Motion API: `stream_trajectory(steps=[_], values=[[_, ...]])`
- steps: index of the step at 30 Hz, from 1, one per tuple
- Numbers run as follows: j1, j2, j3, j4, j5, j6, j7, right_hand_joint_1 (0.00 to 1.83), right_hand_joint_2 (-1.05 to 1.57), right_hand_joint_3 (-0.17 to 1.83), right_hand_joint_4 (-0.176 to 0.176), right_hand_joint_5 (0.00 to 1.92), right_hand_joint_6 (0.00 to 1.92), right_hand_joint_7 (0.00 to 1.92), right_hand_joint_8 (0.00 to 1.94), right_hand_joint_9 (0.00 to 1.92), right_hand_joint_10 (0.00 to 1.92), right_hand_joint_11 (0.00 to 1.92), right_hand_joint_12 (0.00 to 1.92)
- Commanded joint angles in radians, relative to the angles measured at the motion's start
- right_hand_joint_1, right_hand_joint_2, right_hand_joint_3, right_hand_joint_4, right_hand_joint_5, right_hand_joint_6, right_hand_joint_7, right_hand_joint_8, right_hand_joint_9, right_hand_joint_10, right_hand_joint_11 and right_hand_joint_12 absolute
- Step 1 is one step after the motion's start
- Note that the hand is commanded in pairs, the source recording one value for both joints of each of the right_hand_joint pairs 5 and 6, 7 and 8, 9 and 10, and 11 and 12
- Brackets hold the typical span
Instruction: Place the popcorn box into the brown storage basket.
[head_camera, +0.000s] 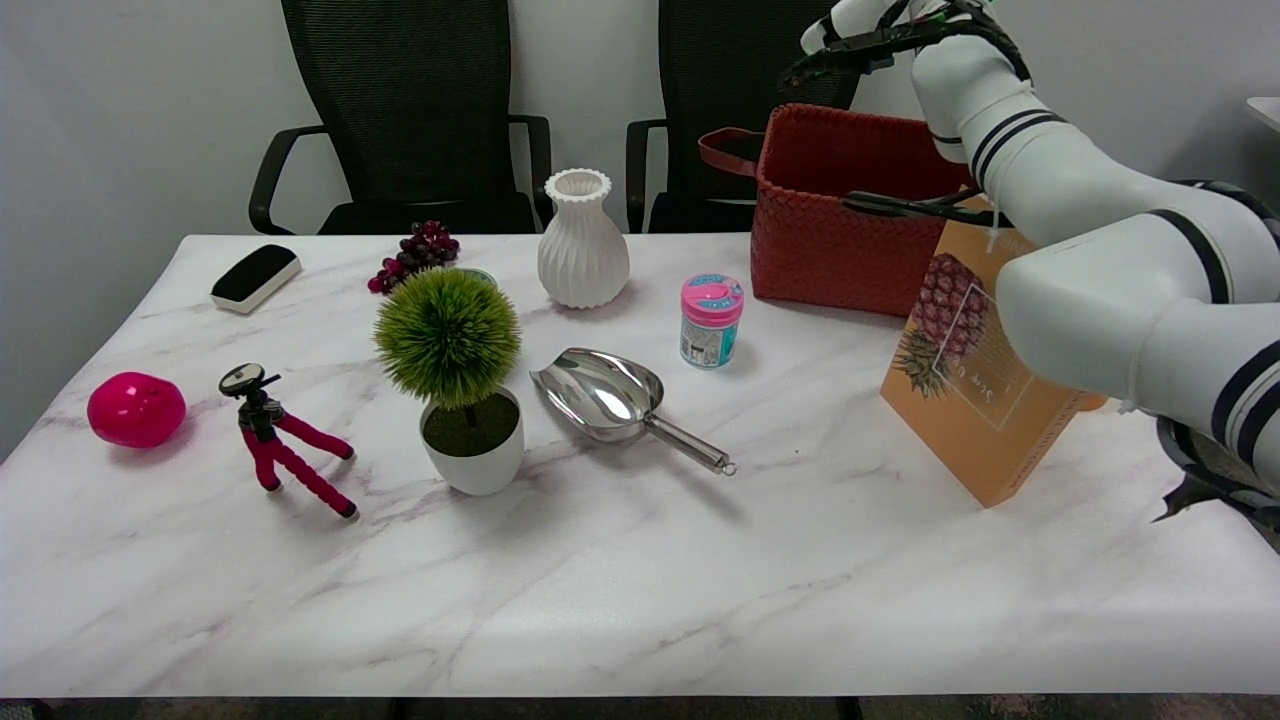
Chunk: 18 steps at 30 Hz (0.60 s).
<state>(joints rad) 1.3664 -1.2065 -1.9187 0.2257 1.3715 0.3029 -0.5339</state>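
Right hand (870, 40) sits above the basket (810, 230) at 1 o'clock, grip unclear; popcorn box not visible, probably the drop step.

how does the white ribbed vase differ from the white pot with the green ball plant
The white ribbed ceramic vase is taller, narrow-necked and seemingly empty; the smooth white round pot is shorter, wide-mouthed and holds a green ball-shaped plant. The vase stands farther back on the marble table, the pot nearer. Both are white and upright.
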Motion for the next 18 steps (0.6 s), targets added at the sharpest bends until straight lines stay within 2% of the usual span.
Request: stream_trajectory(steps=[1, 12, 18], values=[[-0.040, 0.009, 0.000, 0.129, 0.029, -0.012, -0.001, 1.20, -0.10, 0.92, 0.000, 0.07, 0.07, 0.36, 0.36, 0.09, 0.09, 0.33, 0.33], [-0.217, 0.154, -0.005, 0.566, 0.306, -0.021, -0.001, 1.20, -0.11, 0.94, 0.000, 0.07, 0.07, 0.35, 0.35, 0.08, 0.08, 0.29, 0.29], [-0.372, 0.278, 0.001, 0.850, 0.402, 0.009, 0.009, 1.19, -0.11, 0.93, 0.000, 0.07, 0.07, 0.36, 0.36, 0.08, 0.08, 0.29, 0.29]])
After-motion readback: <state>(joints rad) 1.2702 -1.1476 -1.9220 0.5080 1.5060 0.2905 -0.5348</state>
